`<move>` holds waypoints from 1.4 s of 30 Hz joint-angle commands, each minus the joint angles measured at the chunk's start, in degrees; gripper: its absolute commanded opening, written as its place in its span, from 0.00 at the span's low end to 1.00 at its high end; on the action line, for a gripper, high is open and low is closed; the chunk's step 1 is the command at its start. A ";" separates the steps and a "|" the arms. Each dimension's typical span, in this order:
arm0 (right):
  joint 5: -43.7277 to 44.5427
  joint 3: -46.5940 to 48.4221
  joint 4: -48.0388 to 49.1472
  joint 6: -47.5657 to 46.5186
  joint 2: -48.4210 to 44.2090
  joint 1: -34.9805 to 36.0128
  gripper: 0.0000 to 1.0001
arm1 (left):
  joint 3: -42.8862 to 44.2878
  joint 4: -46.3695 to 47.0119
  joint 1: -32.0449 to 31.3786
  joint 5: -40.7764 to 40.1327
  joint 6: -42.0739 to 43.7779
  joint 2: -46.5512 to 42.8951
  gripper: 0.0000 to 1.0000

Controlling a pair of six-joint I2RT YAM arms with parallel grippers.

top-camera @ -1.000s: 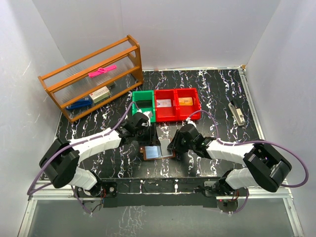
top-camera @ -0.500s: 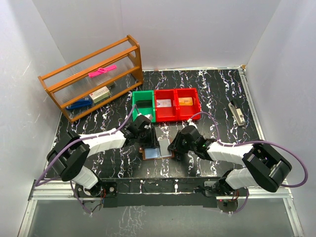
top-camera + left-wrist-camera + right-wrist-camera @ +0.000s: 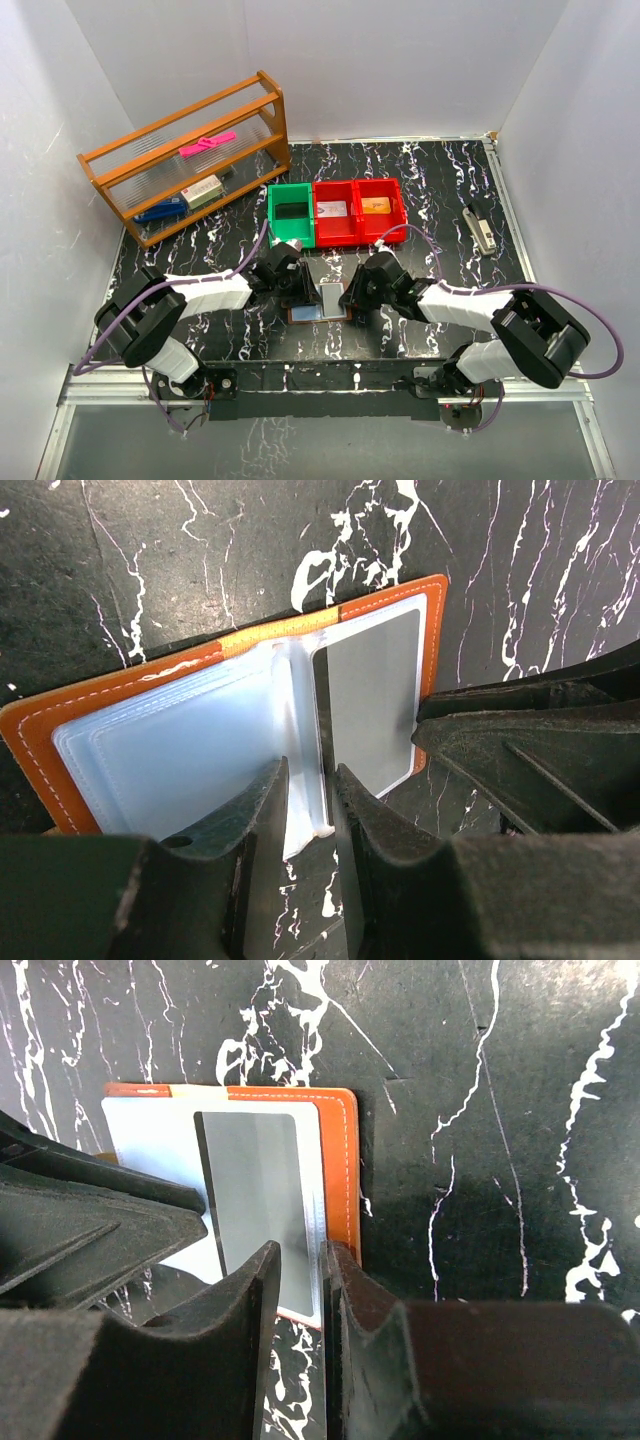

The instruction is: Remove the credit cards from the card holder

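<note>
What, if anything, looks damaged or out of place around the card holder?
Nothing damaged or spilled. The card holder lies open; one clear sleeve stands up at its spine, between the left end effector's part-open fingers, and the right end effector is part open at the silver-grey card's sleeved edge.

No words or numbers can be read anywhere. The silver-grey card [image 3: 370,700] shows a plain face. The little white box [image 3: 203,190] on the wooden shelf [image 3: 262,92] has a red mark, too small to read.

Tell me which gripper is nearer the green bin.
Left. The left gripper, at the card holder, sits straight before the green bin; the right gripper is at the holder's other edge, farther right.
</note>
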 commanded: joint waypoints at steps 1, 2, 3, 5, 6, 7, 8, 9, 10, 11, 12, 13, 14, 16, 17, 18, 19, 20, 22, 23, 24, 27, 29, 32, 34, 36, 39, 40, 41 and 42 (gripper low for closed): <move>2.52 4.19 -4.44 -4.19 -1.61 -0.22 0.22 | -1.32 -0.40 -0.34 -1.81 -0.81 -0.74 0.24; 1.99 4.67 -4.10 -4.67 -1.58 -0.22 0.22 | -1.60 -0.49 -0.31 -2.05 -0.82 -1.10 0.24; 1.13 5.17 -3.60 -4.92 -1.33 -0.22 0.22 | -1.79 -0.64 -0.30 -2.27 -0.74 -1.35 0.24; -0.06 6.48 -3.81 -4.95 -0.06 -0.17 0.22 | -1.96 -0.79 -0.34 -2.24 -0.49 -1.72 0.24; -0.18 6.99 -3.97 -4.95 0.51 -0.18 0.22 | -1.85 -1.03 -0.28 -2.25 -0.47 -1.76 0.24; -0.38 7.17 -3.70 -4.95 1.09 -0.18 0.22 | -1.74 -1.17 -0.33 -2.15 -0.39 -1.74 0.24; -0.57 7.25 -3.30 -4.95 1.66 -0.23 0.22 | -1.71 -1.18 -0.34 -2.14 -0.38 -1.75 0.24; -0.87 7.13 -2.80 -4.95 2.21 -0.24 0.22 | -1.76 -1.14 -0.30 -2.07 -0.38 -1.80 0.24; -1.48 6.94 -2.09 -4.95 2.91 -0.17 0.22 | -1.76 -1.08 -0.35 -2.05 -0.33 -1.77 0.24; -2.03 6.97 -1.73 -4.95 3.71 -0.24 0.21 | -1.71 -0.91 -0.32 -2.05 -0.28 -1.90 0.24; -2.49 7.01 -1.74 -4.95 4.66 -0.22 0.21 | -1.71 -0.86 -0.34 -2.01 -0.29 -2.01 0.24; -2.84 6.88 -1.80 -4.80 5.47 -0.24 0.19 | -1.71 -0.73 -0.34 -1.90 -0.29 -2.12 0.24; -2.56 6.84 -2.36 -4.34 6.15 -0.22 0.17 | -1.59 -0.76 -0.32 -1.88 -0.17 -2.12 0.24; -0.57 6.14 -3.61 -3.62 6.18 -0.16 0.17 | -1.29 -1.06 -0.28 -1.87 -0.03 -2.20 0.25; -0.06 5.40 -3.33 -3.29 5.57 -0.17 0.18 | -1.18 -1.07 -0.32 -1.85 -0.03 -2.27 0.25; 0.32 4.74 -3.07 -3.12 4.97 -0.20 0.18 | -1.10 -0.97 -0.30 -1.81 -0.03 -2.30 0.25; 0.22 4.20 -2.70 -3.05 4.39 -0.21 0.19 | -1.03 -0.87 -0.33 -1.68 0.02 -2.36 0.26; -0.27 3.92 -2.23 -3.15 4.05 -0.19 0.19 | -0.98 -0.72 -0.27 -1.62 -0.02 -2.34 0.26; -1.69 3.82 -1.56 -3.22 4.25 -0.24 0.19 | -0.85 -0.36 -0.34 -1.46 0.06 -2.08 0.26; -2.46 3.86 -1.05 -3.23 4.67 -0.22 0.19 | -0.75 -0.08 -0.30 -1.32 0.06 -1.79 0.27; -2.96 3.79 -0.59 -2.90 5.26 -0.25 0.18 | -0.59 0.20 -0.38 -1.15 0.06 -1.51 0.27; -3.67 2.61 1.34 -1.16 6.19 -0.21 0.18 | -0.23 1.45 -0.30 -0.11 -0.87 -0.36 0.26; -3.58 1.70 2.15 0.01 6.22 -0.20 0.18 | -0.24 2.05 -0.34 -0.03 -2.19 0.07 0.24; -3.24 0.77 2.58 0.64 5.93 -0.23 0.18 | -1.60 3.80 -0.32 -0.31 -3.93 -0.88 0.20; -3.44 0.75 2.72 0.66 5.95 -0.20 0.17 | -2.28 4.41 -0.34 -0.97 -4.57 -1.82 0.15; -3.34 0.94 2.66 0.67 6.08 -0.18 0.17 | -2.34 3.82 -0.34 -1.37 -4.33 -2.46 0.12; -3.05 1.13 2.47 0.66 6.13 -0.22 0.17 | -1.65 1.69 -0.33 -1.41 -3.37 -2.60 0.03; -2.90 1.18 2.20 0.67 6.17 -0.21 0.18 | -1.55 1.14 -0.30 -1.50 -3.10 -2.63 0.01; -2.72 1.29 1.94 0.63 6.20 -0.23 0.17 | -1.62 0.68 -0.33 -1.59 -3.02 -2.89 0.00; -2.56 1.31 1.74 0.67 6.21 -0.23 0.17 | -1.81 0.27 -0.30 -1.86 -3.02 -3.25 0.00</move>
